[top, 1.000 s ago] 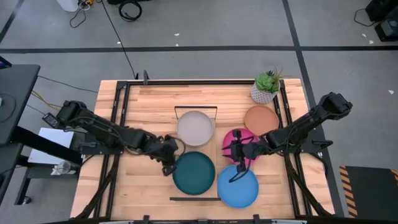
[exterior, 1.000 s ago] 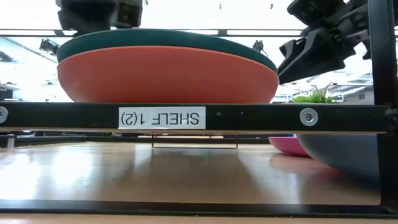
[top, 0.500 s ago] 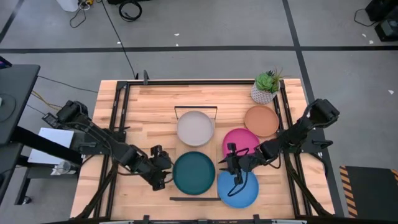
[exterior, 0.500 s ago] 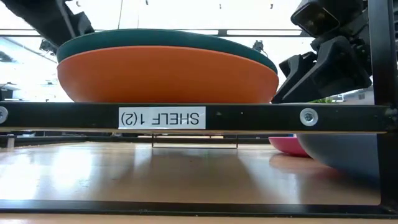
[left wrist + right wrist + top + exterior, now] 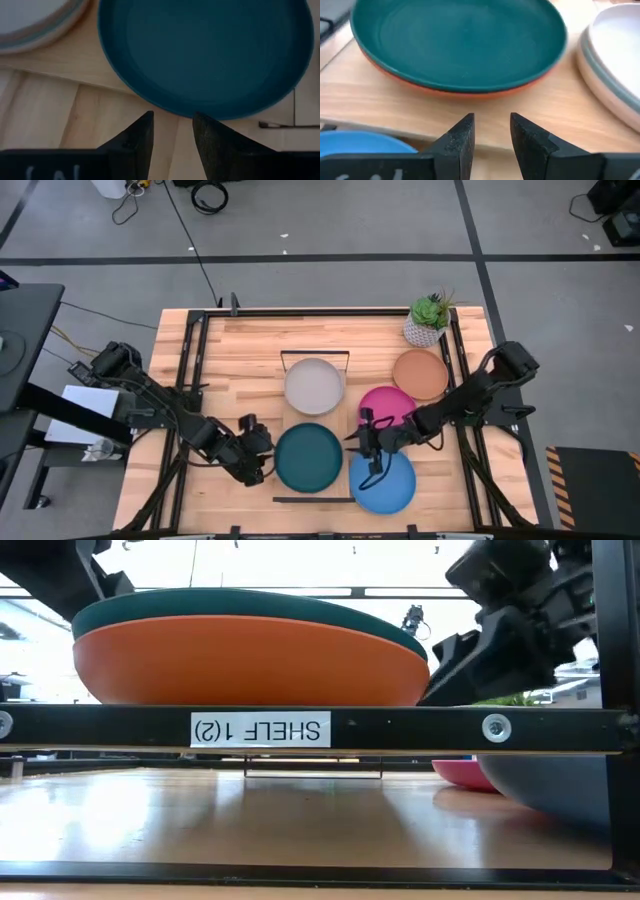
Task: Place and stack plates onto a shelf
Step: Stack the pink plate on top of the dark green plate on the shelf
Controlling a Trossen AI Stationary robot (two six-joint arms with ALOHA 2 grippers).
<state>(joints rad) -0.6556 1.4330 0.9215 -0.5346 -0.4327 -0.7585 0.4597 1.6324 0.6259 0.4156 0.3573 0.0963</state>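
The dark teal plate (image 5: 309, 458) lies on the orange plate (image 5: 250, 665), stacked on the near half of the shelf (image 5: 400, 727). On the far half, the cream-white plate (image 5: 314, 385) tops another stack. The magenta plate (image 5: 385, 405), the terracotta plate (image 5: 420, 373) and the blue plate (image 5: 382, 483) rest on the table to the right. My left gripper (image 5: 258, 464) (image 5: 171, 116) is open at the teal plate's left rim, with nothing between its fingers. My right gripper (image 5: 352, 436) (image 5: 491, 117) is open at the stack's right rim. My right gripper comes slanting down from the table's right at the right rim (image 5: 425, 650) of the teal-and-orange stack. In the low view its dark body meets that rim. Its wrist view shows a strip of wood between fingertips and rim, so I cannot tell whether it touches.
A potted green plant (image 5: 428, 320) stands at the table's far right corner. Black wire frames (image 5: 315, 355) (image 5: 312, 500) close the shelf's far and near ends. Black rails run along the table's left and right sides. Bare wood lies left of the shelf.
My left gripper has drawn back from the teal plate's far-left rim toward the table's near left. My right gripper has moved left from above the magenta plate toward the stack. The teal-and-orange stack has slid a little toward the table's left.
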